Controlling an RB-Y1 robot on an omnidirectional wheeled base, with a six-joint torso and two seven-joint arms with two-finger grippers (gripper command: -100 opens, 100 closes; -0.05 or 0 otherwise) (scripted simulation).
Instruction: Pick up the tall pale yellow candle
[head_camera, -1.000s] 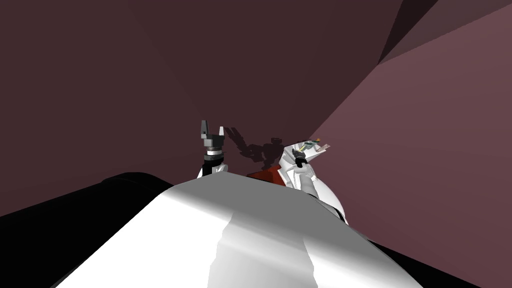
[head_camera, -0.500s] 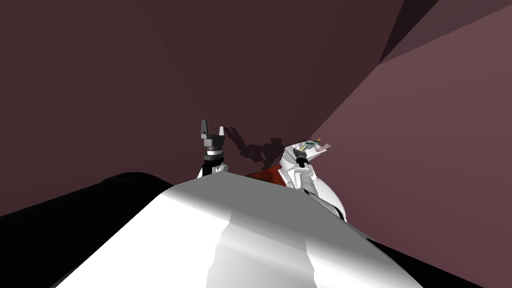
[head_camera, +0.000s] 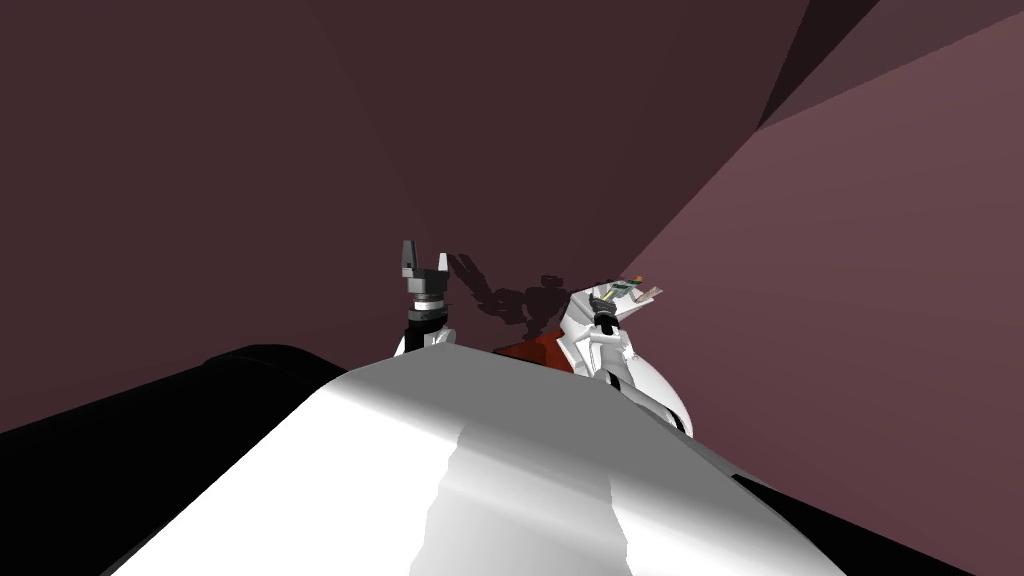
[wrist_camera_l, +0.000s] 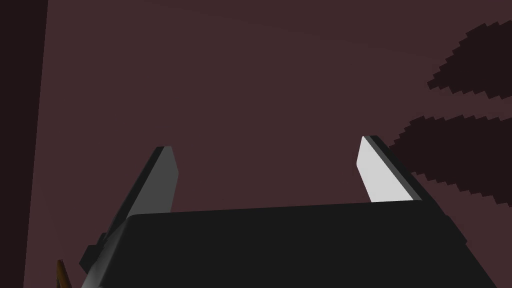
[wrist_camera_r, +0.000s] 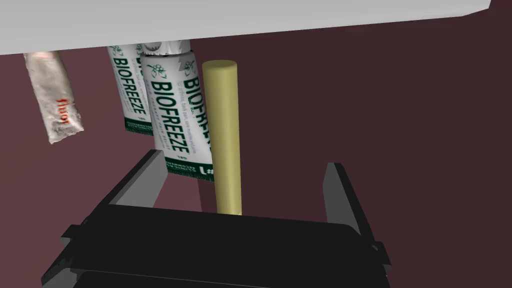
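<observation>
The right tool (wrist_camera_r: 245, 161) is spread wide with a finger on each side of the candle (wrist_camera_r: 222, 135), apparently to close on it without catching the Biofreeze tubes (wrist_camera_r: 172, 115) just behind. The left tool (head_camera: 424, 262), also apart, hangs idle.

Left gripper (head_camera: 424, 263) held upright, fingers (wrist_camera_l: 162, 172) spread apart. Right gripper (wrist_camera_r: 245, 161) reaching forward on right side, fingers wide apart too.
</observation>
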